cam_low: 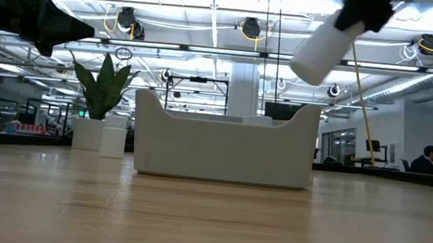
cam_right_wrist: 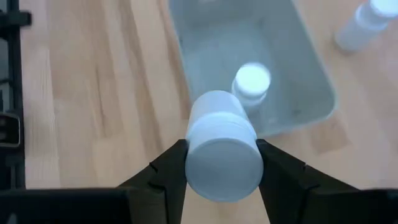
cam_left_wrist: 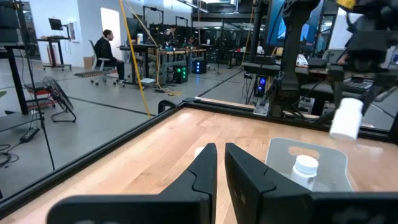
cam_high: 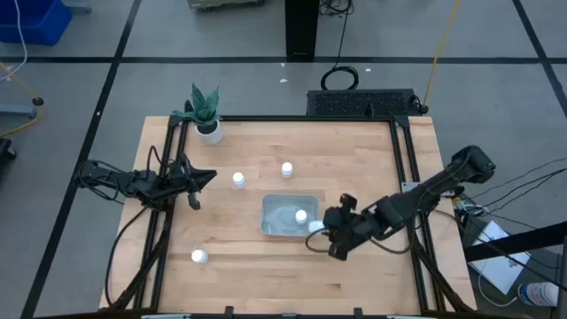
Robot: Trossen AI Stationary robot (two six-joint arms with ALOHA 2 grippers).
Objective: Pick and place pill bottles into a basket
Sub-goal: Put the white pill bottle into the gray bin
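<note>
A wooden table [cam_high: 266,275] stands on a grey floor [cam_high: 80,97] crossed by dark lines. Beyond it lies an open workshop with ceiling lights [cam_low: 210,15], desks [cam_left_wrist: 168,59], and a seated person [cam_left_wrist: 106,46]. A potted plant [cam_high: 205,111] sits at one table corner.

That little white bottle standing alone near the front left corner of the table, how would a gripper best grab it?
Judging by its pose, from straight above. The lone pill bottle stands upright with bare wood all round it, so the fingers can drop down either side and close on its round body just below the cap. The left gripper, waiting at the left edge, looks the nearer one.
</note>
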